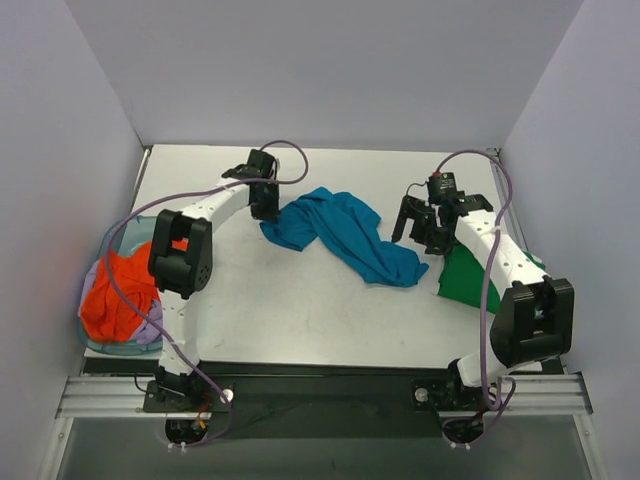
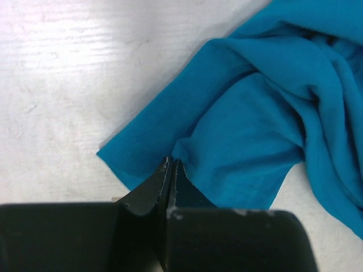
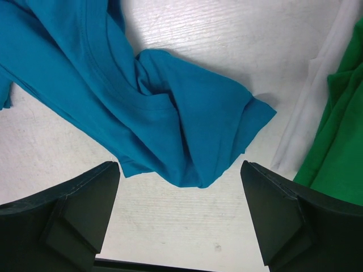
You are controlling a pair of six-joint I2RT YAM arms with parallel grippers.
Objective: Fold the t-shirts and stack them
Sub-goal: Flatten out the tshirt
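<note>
A crumpled blue t-shirt (image 1: 345,235) lies across the middle of the white table. My left gripper (image 1: 266,210) is shut on its left edge; in the left wrist view the blue cloth (image 2: 255,113) bunches at the pinched fingertips (image 2: 170,164). My right gripper (image 1: 418,228) is open and empty just above the shirt's right end (image 3: 187,130), its fingers (image 3: 85,198) spread wide over bare table. A folded green t-shirt (image 1: 470,275) lies to the right, also seen in the right wrist view (image 3: 340,130).
A light blue basket (image 1: 118,240) at the left table edge holds orange (image 1: 118,295) and lilac shirts. White cloth (image 3: 317,90) lies under the green shirt. Grey walls enclose the table on three sides.
</note>
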